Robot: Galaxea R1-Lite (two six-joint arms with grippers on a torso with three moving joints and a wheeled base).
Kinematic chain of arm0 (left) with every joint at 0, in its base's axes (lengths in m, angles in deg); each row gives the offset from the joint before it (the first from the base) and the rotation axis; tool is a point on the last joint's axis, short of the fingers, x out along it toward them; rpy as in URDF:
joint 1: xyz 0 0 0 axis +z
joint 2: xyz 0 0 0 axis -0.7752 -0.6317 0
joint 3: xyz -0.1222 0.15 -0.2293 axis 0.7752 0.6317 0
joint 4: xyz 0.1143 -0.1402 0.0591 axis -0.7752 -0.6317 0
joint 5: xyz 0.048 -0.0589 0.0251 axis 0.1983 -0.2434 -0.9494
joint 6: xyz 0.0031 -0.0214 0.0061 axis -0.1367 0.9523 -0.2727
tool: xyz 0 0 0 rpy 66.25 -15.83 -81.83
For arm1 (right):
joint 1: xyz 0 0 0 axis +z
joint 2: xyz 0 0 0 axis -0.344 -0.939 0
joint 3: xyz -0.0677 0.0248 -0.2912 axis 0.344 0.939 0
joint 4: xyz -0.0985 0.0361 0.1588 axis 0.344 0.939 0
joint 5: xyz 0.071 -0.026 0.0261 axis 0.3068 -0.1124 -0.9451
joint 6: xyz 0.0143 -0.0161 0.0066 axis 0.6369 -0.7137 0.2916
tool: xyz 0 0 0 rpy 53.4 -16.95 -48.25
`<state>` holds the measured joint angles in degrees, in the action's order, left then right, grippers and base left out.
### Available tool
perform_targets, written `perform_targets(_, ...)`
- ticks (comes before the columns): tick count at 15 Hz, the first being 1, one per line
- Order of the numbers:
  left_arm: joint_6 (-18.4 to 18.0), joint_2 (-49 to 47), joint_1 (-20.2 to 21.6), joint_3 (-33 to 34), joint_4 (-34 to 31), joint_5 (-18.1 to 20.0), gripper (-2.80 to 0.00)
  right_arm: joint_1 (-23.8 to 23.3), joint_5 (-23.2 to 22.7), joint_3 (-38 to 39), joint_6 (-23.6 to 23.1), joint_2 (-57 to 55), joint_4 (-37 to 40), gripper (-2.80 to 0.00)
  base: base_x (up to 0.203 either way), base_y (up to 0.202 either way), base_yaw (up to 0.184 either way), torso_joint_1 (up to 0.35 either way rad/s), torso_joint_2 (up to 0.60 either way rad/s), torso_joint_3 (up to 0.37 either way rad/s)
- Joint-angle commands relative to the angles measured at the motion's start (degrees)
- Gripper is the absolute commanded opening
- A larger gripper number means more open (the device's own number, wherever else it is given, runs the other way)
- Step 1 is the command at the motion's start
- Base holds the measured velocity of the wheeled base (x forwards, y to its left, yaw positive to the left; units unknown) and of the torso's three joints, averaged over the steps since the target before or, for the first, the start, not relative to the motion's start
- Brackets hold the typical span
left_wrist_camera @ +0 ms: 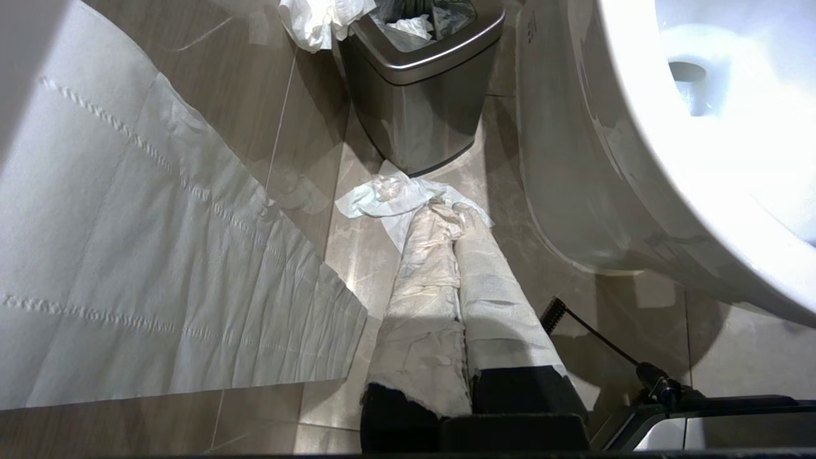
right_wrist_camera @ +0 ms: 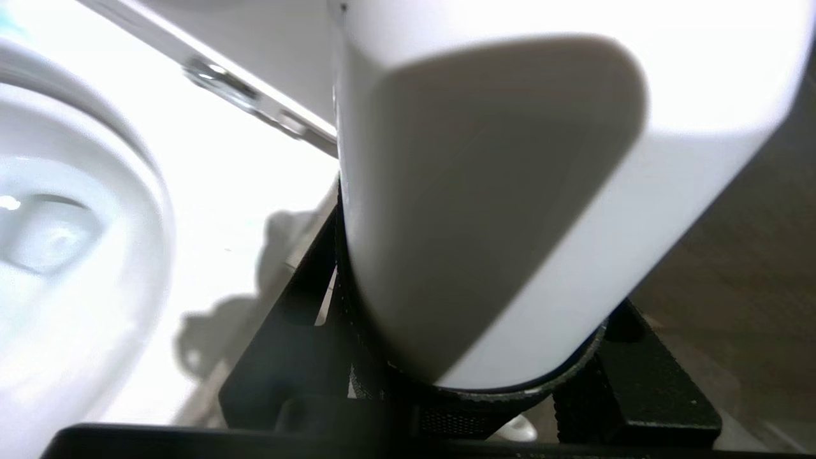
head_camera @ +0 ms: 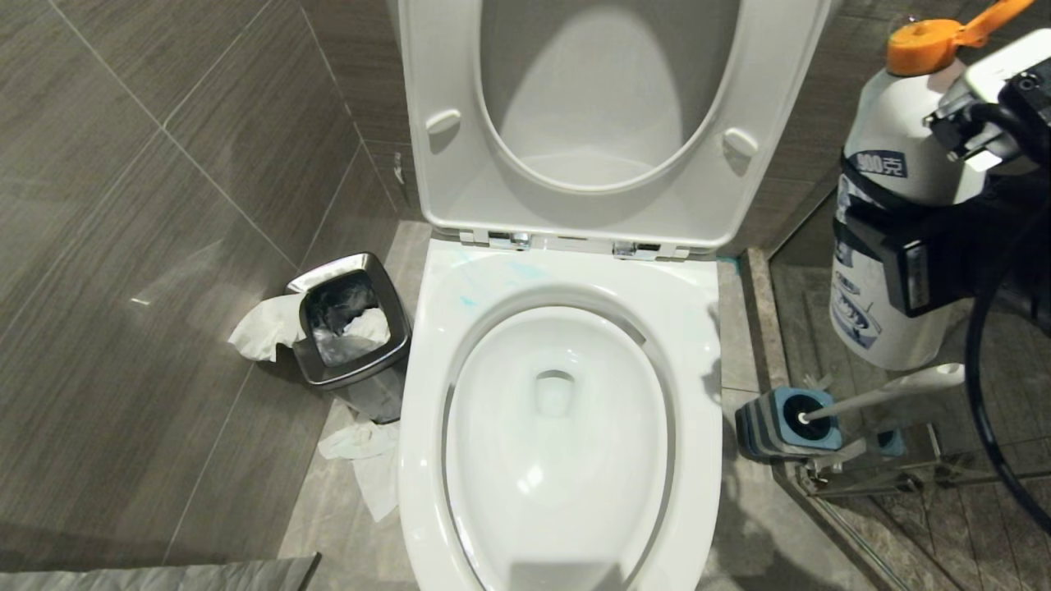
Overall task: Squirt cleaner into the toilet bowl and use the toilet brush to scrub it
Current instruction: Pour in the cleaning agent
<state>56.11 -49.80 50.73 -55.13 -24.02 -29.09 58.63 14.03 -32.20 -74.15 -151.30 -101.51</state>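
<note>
While the white cleaner bottle (head_camera: pixel 895 156) is clamped in the right tool (head_camera: pixel 903 246), upright with its orange flip cap (head_camera: pixel 936 34) on top, the squirt step is judged to be in hand, not yet delivered. The bottle is held off to the right of the toilet bowl (head_camera: pixel 558 443), above the toilet brush (head_camera: pixel 887 392), not over the basin. In the right wrist view the bottle body (right_wrist_camera: pixel 510 191) is seen gripped between the black fingers (right_wrist_camera: pixel 637 382).

A few turquoise smears of cleaner (head_camera: pixel 472 287) are visible on the rim near the hinges; the basin water looks untinted. Seat and lid are up.

The brush is seated in its blue-and-grey holder (head_camera: pixel 780 423) on the floor right of the bowl, untouched.

The left tool (left_wrist_camera: pixel 459 331) is parked low beside the bowl, shut, its fingers wrapped in tissue, pointing at the floor near the steel bin (left_wrist_camera: pixel 414 83).

Next move, as judged: the bottle is to be carried left over the basin, tipped nozzle-down and squeezed. The cap looks open; risk of spill on the seat if tipped early.
</note>
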Motion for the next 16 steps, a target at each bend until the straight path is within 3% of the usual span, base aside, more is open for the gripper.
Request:
perform_targets(1,0.2,0.0,0.0,0.1,0.0,-0.1,-2.80,5.6,2.7,-2.9,-0.2,-5.7,-0.1,-2.80,0.000,0.000,0.000,0.000,0.00,0.000)
perform_targets(4,0.3,0.0,0.0,0.1,0.0,-0.1,-2.80,10.1,5.3,-4.3,-2.3,-8.0,-0.1,-2.80,0.000,0.000,0.000,0.000,0.00,0.000)
perform_targets(8,0.3,0.0,0.0,0.1,0.0,-0.1,-2.80,10.5,5.5,-4.7,-7.3,-8.2,-0.1,-2.80,0.000,0.000,0.000,0.000,0.00,0.000)
perform_targets(16,0.4,0.0,0.0,0.1,0.0,-0.1,-2.80,13.2,6.2,-3.5,-12.0,-7.1,3.1,-2.80,0.000,0.000,0.000,0.000,0.00,0.000)
